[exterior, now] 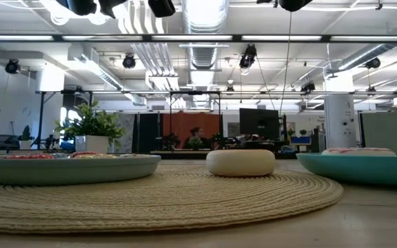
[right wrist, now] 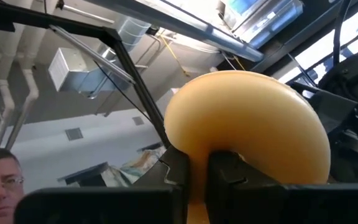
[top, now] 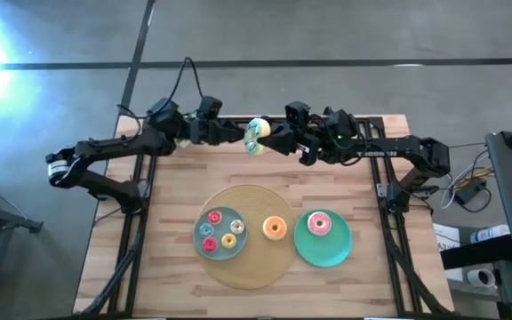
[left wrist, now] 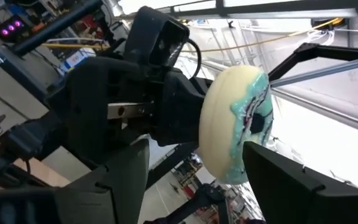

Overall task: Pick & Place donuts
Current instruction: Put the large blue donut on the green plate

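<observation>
Pale-green donut (top: 257, 136) held high over the worktop's (top: 345, 276) far edge, right gripper (top: 276, 139) fingers pinched on its rim, left gripper (top: 238, 131) fingers wide beside it; prob. light, rigid, smooth — grip across ring.

Both arms are matte black, built of boxy segments joined by rounded housings. The left arm (top: 105, 156) ends near its base in a silver ring, and a black cable loops up from its wrist. The right arm (top: 398, 151) carries pale lettering along its forearm and a small green light near the wrist. Each finger (left wrist: 291, 180) is flat, dark, angular plastic.
</observation>
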`<state>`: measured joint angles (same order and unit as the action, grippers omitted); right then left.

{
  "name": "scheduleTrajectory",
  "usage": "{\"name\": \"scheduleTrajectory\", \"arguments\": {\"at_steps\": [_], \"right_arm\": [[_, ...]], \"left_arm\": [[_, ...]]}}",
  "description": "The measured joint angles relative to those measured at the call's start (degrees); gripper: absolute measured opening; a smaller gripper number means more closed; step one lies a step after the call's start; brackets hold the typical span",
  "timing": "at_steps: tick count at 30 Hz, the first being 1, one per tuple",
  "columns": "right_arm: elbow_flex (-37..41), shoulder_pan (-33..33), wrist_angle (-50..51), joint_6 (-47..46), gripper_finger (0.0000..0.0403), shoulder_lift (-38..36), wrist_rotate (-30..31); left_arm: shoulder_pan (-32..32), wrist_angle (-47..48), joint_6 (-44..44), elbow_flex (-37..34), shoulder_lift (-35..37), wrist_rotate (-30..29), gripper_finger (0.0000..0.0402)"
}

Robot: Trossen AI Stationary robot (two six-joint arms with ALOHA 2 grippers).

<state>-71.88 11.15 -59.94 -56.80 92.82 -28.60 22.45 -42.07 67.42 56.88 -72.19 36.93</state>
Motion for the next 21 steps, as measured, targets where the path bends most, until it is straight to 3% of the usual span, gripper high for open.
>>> {"name": "scheduleTrajectory", "arguments": {"at_steps": [9, 21], "right_arm": [[0.1, 0.0, 0.0, -0.2, 0.0018, 0.1, 0.0], [0.3, 0.0, 1.9, -0.1, 0.0018, 0.1, 0.0]], "left_arm": [[-0.3, -5.2, 1.0, 0.0, -0.1, -0.9, 0.0234], [-1.6, -4.9, 1.5, 0.0, -1.6, -2.7, 0.0233]]}}
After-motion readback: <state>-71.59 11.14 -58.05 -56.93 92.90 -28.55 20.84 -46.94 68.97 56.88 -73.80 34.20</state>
